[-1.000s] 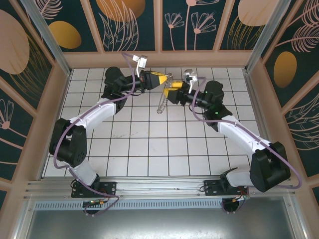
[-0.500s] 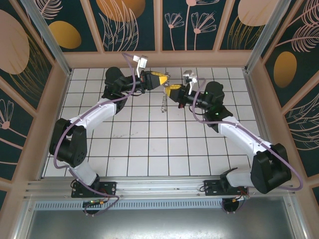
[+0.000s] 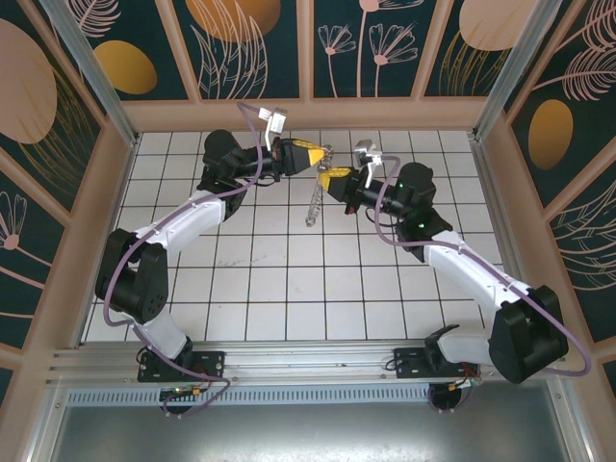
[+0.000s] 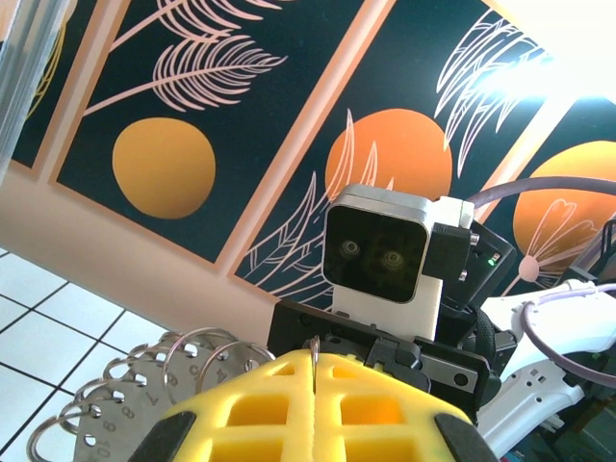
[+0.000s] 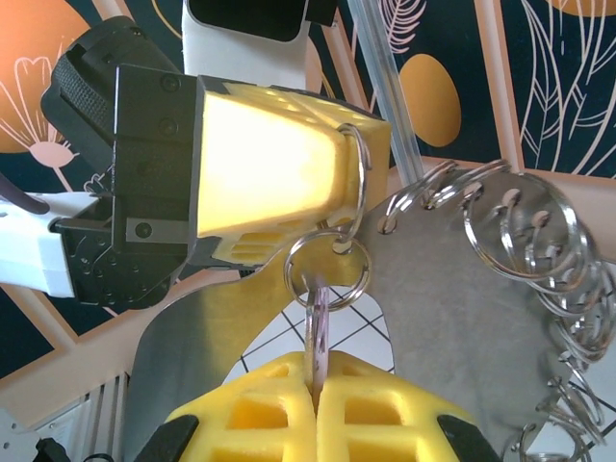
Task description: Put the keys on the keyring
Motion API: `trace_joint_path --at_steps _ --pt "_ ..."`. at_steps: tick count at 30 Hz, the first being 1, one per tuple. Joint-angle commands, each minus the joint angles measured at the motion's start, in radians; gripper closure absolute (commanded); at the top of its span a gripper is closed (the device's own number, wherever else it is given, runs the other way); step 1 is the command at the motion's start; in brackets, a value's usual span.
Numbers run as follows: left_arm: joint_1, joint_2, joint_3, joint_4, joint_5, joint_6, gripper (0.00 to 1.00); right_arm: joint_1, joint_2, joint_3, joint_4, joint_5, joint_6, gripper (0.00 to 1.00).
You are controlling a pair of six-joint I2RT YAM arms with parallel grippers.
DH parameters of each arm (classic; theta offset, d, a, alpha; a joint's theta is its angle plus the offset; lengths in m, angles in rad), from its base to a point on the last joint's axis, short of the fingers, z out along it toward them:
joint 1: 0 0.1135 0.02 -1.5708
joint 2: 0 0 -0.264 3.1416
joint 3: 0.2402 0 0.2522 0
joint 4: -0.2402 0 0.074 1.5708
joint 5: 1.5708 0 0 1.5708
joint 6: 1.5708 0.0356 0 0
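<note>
Right gripper (image 5: 315, 377) sits at the bottom centre of its wrist view, its yellow fingers pressed together on the key (image 5: 316, 329), a thin pale lilac piece seen edge-on. The key's long axis runs straight up the frame, and its upper end reaches into a small split ring (image 5: 327, 270) just above the fingers. That ring hangs at the corner of the keyring (image 5: 438, 289), a flat grey plate fringed with larger split rings that curve down the right side of the frame.

Left gripper (image 4: 315, 366) is also closed, with a thin ring edge standing in the seam between its yellow fingers. In the right wrist view it comes in from the upper left, and one ring wraps its tip.

From above, both grippers meet in the upper middle of the frame, tips nearly touching. The keyring dangles below them as a short chain of rings, its long axis running down and slightly left over the white tiled counter (image 3: 289, 279).
</note>
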Motion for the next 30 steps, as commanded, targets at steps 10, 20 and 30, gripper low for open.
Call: trace_joint_path --at_steps 10,20,30 --pt "0.000 -0.037 -0.011 0.095 -0.031 -0.015 1.00 0.049 0.069 0.062 -0.048 0.014 -0.039 1.00" --pt "0.000 -0.063 -0.023 -0.029 -0.040 0.105 1.00 0.020 -0.019 0.098 -0.280 0.080 -0.133 1.00" --pt "0.000 -0.068 -0.037 -0.046 -0.042 0.132 1.00 -0.003 -0.050 0.171 -0.471 0.124 -0.212 1.00"
